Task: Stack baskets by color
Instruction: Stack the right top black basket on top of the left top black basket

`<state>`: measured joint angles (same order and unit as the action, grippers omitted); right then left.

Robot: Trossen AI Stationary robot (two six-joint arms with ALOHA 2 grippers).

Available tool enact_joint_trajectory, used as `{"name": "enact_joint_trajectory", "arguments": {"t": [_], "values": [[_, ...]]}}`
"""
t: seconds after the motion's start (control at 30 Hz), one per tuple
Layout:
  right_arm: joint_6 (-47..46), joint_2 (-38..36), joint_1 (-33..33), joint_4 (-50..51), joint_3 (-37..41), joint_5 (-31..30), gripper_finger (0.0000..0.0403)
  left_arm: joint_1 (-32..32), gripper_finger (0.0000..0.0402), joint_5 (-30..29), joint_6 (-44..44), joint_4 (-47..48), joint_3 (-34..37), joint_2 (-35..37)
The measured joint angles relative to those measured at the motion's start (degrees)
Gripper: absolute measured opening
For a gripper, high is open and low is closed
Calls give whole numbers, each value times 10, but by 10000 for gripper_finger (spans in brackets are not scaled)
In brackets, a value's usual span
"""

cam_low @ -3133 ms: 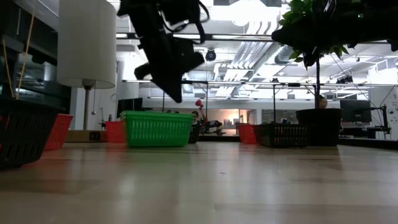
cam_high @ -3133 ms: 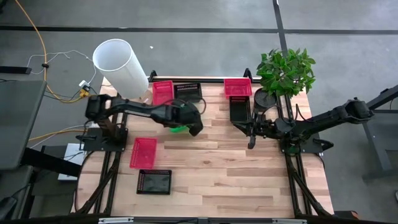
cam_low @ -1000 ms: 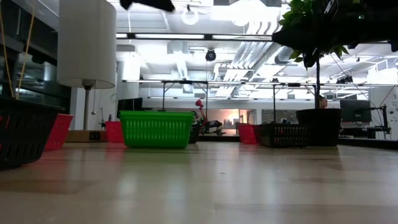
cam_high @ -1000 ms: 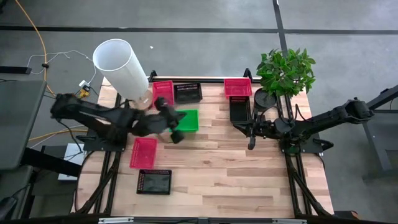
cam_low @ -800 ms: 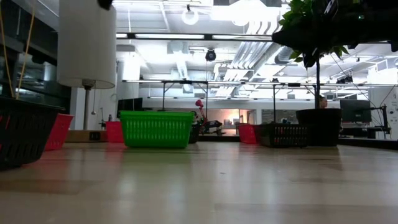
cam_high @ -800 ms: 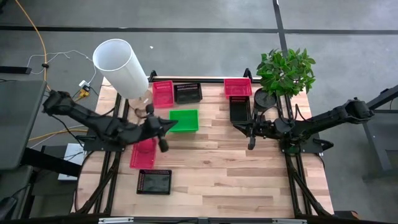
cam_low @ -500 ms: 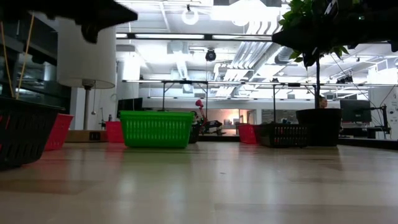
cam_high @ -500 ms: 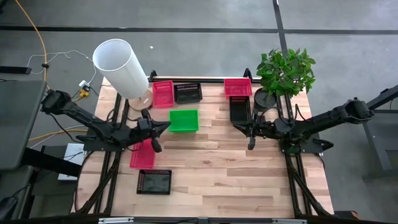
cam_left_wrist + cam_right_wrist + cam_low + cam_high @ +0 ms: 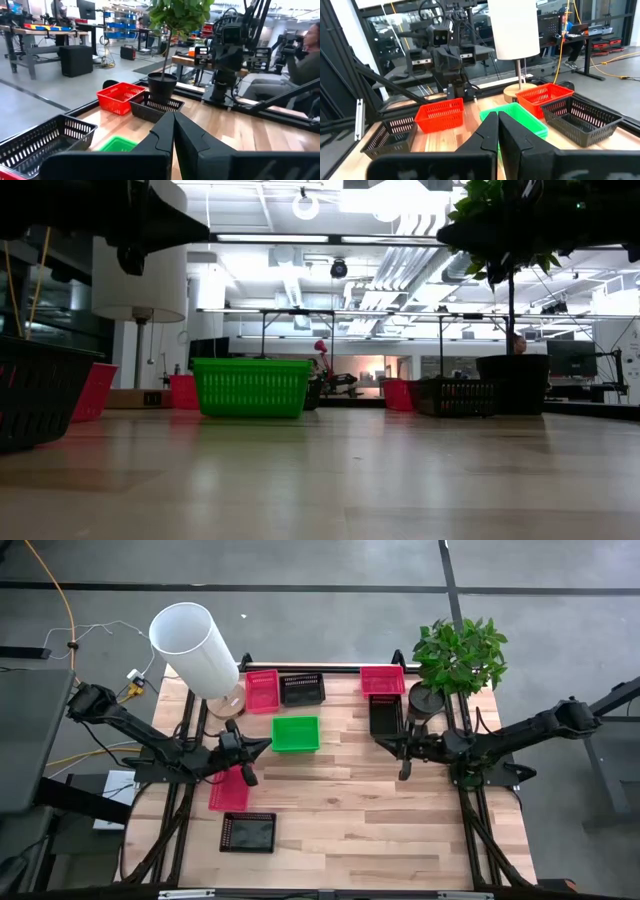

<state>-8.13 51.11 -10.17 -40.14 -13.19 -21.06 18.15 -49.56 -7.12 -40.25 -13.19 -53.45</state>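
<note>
A light wooden desk carries a tall white cylinder at its far left corner and a potted plant at its far right corner. Between them along the far edge sit a pink-red basket, a black basket touching it, and a second pink-red basket; a black basket lies just nearer than that one. The green basket rests near the middle, slightly left. By the left edge a third pink-red basket lies partly under the left gripper, whose fingers are pressed together and hold nothing. Another black basket sits near the front left corner. The right gripper, fingers likewise pressed together and empty, hangs over the desk's right half beside the black basket there.
</note>
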Motion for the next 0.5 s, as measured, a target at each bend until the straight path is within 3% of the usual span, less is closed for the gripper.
{"name": "enact_joint_trajectory", "arguments": {"t": [0.5], "values": [[-4, 0, 0, 13, 0, 2, 0, 12, 0, 31, -11, -19, 0, 0]]}}
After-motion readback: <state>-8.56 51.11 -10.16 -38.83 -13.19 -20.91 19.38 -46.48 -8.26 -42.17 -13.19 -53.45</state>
